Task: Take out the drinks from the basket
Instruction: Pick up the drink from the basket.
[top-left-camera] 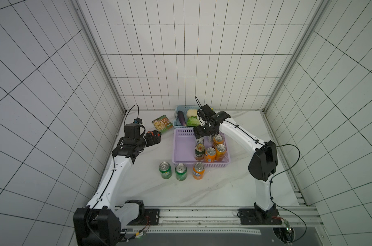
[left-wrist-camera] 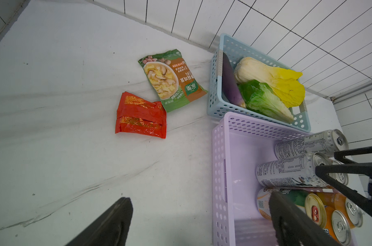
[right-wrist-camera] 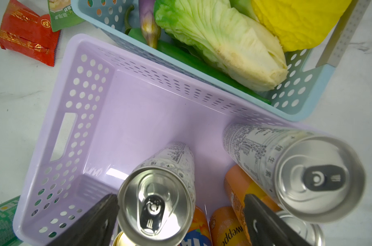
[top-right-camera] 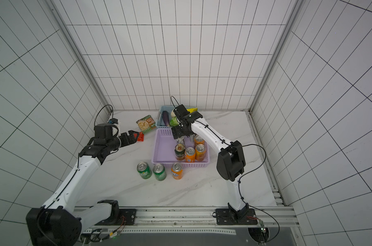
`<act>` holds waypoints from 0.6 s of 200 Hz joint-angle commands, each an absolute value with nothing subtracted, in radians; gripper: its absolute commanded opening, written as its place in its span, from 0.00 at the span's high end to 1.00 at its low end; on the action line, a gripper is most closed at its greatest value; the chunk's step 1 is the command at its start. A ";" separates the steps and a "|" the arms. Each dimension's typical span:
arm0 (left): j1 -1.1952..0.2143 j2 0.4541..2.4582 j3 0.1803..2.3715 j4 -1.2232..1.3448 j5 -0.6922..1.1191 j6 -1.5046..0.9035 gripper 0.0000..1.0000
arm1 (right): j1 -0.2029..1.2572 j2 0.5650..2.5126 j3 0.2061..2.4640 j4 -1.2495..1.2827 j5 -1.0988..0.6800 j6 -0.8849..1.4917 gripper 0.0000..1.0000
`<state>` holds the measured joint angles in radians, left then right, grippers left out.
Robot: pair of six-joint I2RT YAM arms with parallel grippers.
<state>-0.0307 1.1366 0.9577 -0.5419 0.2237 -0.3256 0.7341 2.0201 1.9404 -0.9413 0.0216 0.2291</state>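
The right pincer point(right-wrist-camera: 179, 199) was spread around a tall silver metal can point(right-wrist-camera: 157, 204), low in the frame, inside the lilac plastic basket point(right-wrist-camera: 74, 119). The left pincer point(left-wrist-camera: 200, 197) was spread too.

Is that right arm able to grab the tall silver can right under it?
Probably yes: the right gripper hangs open directly above the slim silver can, one jaw on each side, and nothing covers the can's top.

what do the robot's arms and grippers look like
The left arm and right arm have white shells, black joints and thin black cables clipped along them. The left gripper and right gripper are black with tapered fingers.
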 commanded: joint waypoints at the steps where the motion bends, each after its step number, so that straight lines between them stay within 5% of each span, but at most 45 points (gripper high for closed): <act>1: -0.025 1.143 0.957 -0.526 0.239 -0.329 0.02 | 0.743 1.965 1.943 -0.932 0.028 0.245 0.06; 120: -0.020 1.150 0.960 -0.531 0.248 -0.327 0.02 | 0.747 2.020 1.898 -0.903 0.008 0.267 0.09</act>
<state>-0.0269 1.1427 0.9577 -0.5419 0.2379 -0.3256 0.7353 1.9854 1.9316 -0.9005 0.0135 0.2554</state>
